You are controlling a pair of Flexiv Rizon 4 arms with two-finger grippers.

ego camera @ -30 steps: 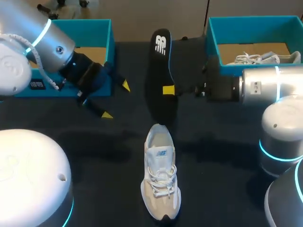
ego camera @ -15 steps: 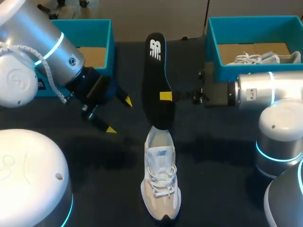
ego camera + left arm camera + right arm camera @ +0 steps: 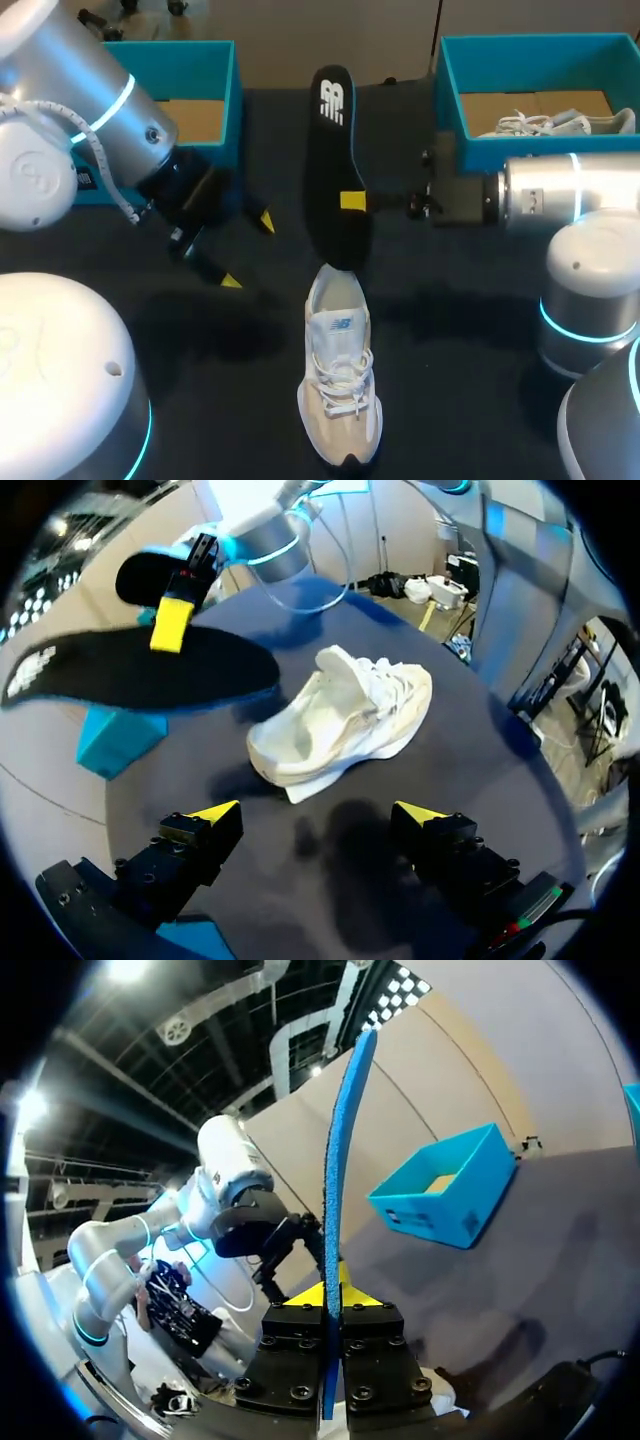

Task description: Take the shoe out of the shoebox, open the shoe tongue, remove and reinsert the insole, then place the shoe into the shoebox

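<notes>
A white and beige shoe [image 3: 340,370] lies on the dark table, heel toward the far side; the left wrist view has the shoe [image 3: 345,725] ahead of the open left gripper [image 3: 315,815]. My right gripper [image 3: 352,201] is shut on a black insole [image 3: 335,170] and holds it in the air above the shoe's heel. Seen edge-on in the right wrist view, the insole [image 3: 338,1190] stands up blue from between the shut fingers. The left gripper [image 3: 247,250] hovers left of the insole, holding nothing. In the left wrist view the insole [image 3: 140,670] hangs to the left of the shoe.
A teal shoebox [image 3: 215,60] stands at the far left behind my left arm. Another teal shoebox [image 3: 450,100] at the far right holds a second white shoe [image 3: 555,123]. My right arm's base [image 3: 590,290] stands at the right.
The right gripper has lowered the insole slightly. The left gripper has shifted nearer and a little right. The shoe has not moved.
</notes>
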